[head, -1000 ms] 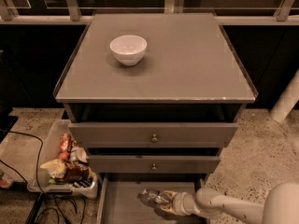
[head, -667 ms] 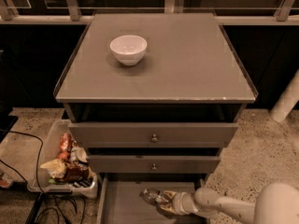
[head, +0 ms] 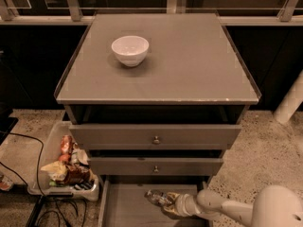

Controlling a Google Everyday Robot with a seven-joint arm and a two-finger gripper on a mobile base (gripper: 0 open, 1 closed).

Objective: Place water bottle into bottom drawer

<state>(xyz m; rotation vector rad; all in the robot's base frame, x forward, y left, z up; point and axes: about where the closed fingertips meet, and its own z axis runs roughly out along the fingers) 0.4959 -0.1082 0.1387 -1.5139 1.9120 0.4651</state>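
Dim warm light from above, soft shadow under bowl (head: 129, 48), pincer (head: 164, 204) in shadowed bottom drawer (head: 128, 208).

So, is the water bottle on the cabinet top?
No, the pincer is releasing the water bottle inside the open bottom drawer.

The grey table (head: 189, 65) has a flat top with a thin raised rim. One thing lies directly on it: a white bowl (head: 129, 49), upright, toward 10 o'clock from the top's middle and apart from every edge. At the table's 6 o'clock side the bottom drawer (head: 125, 209) stands pulled out. The jaws sit low at 5 o'clock inside that drawer, opening to release the water bottle (head: 155, 197). On the speckled floor (head: 265, 145), at 8 o'clock, lies a pale bin (head: 49, 138) of snack packets.
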